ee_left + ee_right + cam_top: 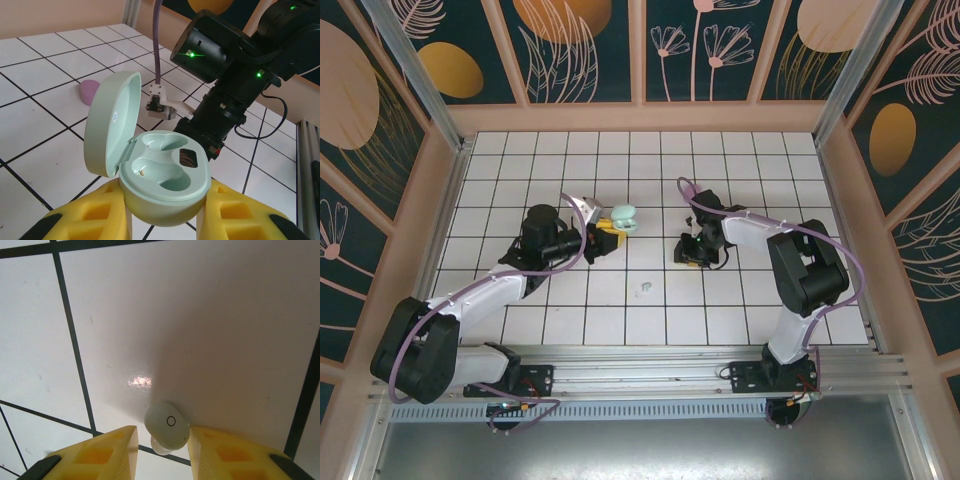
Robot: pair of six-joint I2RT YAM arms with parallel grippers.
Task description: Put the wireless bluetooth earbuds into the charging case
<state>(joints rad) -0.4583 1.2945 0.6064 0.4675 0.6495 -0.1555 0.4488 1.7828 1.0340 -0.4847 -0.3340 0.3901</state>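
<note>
Left gripper (604, 237): clamped on the open charging case (165, 175).
Right gripper (164, 434): jaws apart, straddling an earbud (167, 426), right of the case.

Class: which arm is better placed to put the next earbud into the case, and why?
Right. The right gripper has a pale earbud between its fingers. The left gripper is shut on the open case, presenting its empty sockets.

Purple object (87, 91) half hidden, tile speck (645, 289) indistinct
</note>
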